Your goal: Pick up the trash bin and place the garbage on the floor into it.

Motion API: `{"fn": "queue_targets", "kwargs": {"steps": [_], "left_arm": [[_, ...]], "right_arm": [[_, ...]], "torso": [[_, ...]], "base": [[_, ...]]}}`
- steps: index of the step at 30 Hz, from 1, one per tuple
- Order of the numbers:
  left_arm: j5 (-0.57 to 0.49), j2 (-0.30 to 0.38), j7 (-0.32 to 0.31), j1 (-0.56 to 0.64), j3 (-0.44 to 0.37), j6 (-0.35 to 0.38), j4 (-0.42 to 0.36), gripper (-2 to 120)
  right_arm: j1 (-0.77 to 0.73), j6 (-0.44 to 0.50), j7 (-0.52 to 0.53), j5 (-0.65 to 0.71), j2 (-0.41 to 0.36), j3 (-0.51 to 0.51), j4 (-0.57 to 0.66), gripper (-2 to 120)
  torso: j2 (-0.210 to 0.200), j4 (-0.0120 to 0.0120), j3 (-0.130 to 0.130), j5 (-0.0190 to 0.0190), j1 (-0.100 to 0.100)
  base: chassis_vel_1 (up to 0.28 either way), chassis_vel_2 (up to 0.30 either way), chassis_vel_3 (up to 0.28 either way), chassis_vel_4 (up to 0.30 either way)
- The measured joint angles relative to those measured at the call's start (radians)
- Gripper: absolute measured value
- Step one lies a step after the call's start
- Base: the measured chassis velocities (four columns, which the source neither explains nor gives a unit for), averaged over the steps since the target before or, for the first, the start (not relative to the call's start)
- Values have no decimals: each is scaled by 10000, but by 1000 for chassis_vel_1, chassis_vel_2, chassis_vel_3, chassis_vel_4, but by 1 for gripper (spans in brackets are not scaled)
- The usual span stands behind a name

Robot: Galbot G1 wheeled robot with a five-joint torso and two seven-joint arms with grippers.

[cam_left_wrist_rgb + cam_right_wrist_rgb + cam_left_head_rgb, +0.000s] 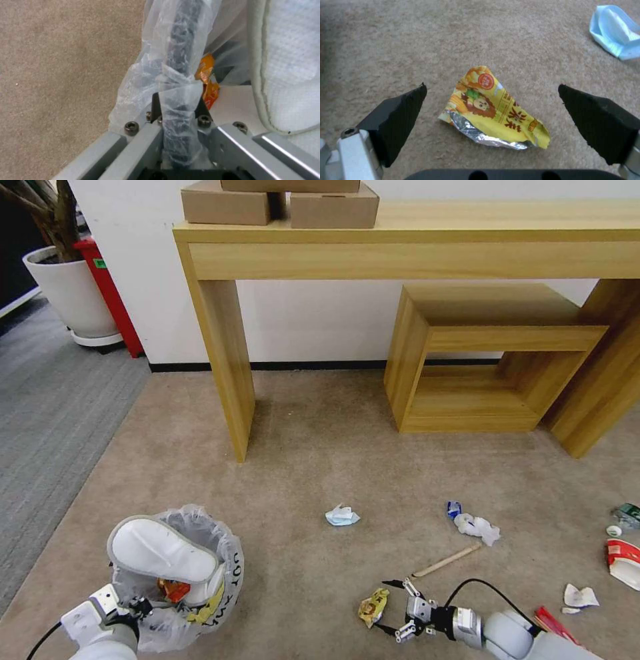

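Note:
The trash bin (200,573), black under a crinkly plastic bag, is at the lower left with a white slipper (160,550) and an orange wrapper (175,589) inside. My left gripper (137,607) is shut on the bin's bagged rim (178,100). A yellow wrapper (373,605) (493,110) lies flat on the beige floor (320,460), and my right gripper (390,607) (491,97) hovers open just over it, one pad (400,112) on each side. Scattered farther right are crumpled paper (477,527), a wooden stick (445,561), a red-white paper bowl (623,561) and a red wrapper (553,623).
A blue-white crumpled piece (342,515) (613,32) lies mid-floor. A wooden table (400,247) with a leg (230,373) and a low shelf (487,360) stand behind. Grey ribbed carpet (47,413), a white planter (70,293) and a red object are at the far left.

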Motion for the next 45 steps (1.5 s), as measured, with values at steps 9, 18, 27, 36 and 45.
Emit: {"fn": "queue_targets", "kwargs": {"steps": [9, 18, 27, 36, 45], "left_arm": [[21, 10, 0, -36, 41, -2, 52, 0], [23, 20, 5, -66, 95, -4, 102, 0], [25, 53, -7, -65, 146, -5, 115, 0], [29, 59, -15, -61, 174, -6, 119, 0], [64, 73, -17, -35, 225, -7, 127, 0]], "right_arm": [[-16, -12, 163, 141, 75, 67, -223, 100], [-155, -58, 314, 382, 211, 128, -419, 100], [-220, -46, 325, 665, 406, 190, -689, 100], [-210, -24, 307, 778, 533, 188, -880, 100], [-221, -21, 289, 914, 653, 146, -942, 100]], "torso": [[0, 0, 1, -3, 0], [-1, -1, 1, -2, 1], [-2, -2, 2, -2, 2], [-2, -2, 1, -5, 2], [-2, -2, 2, -5, 2]], "base": [[0, 0, 0, 0], [0, 0, 0, 0], [0, 0, 0, 0], [0, 0, 0, 0], [0, 0, 0, 0]]}}
